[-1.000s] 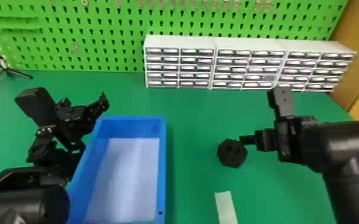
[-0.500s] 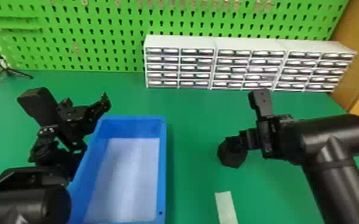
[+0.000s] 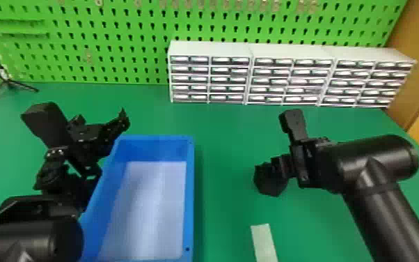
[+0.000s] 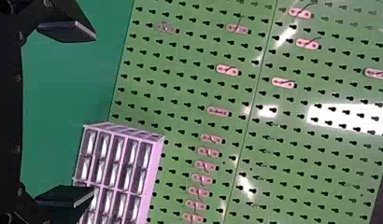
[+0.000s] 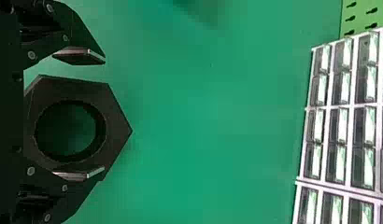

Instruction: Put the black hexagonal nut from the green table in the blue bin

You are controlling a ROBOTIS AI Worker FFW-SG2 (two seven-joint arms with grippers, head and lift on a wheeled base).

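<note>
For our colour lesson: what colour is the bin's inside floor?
The bin's floor is whitish, pale lavender; the head view shows it.

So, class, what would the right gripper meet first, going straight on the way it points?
Probably the black nut, which the right gripper partly overlaps in its wrist view; the depth between them is unclear.

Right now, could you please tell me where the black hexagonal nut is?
In the head view, the nut is on the green table, right of the blue bin, by the right gripper.
</note>
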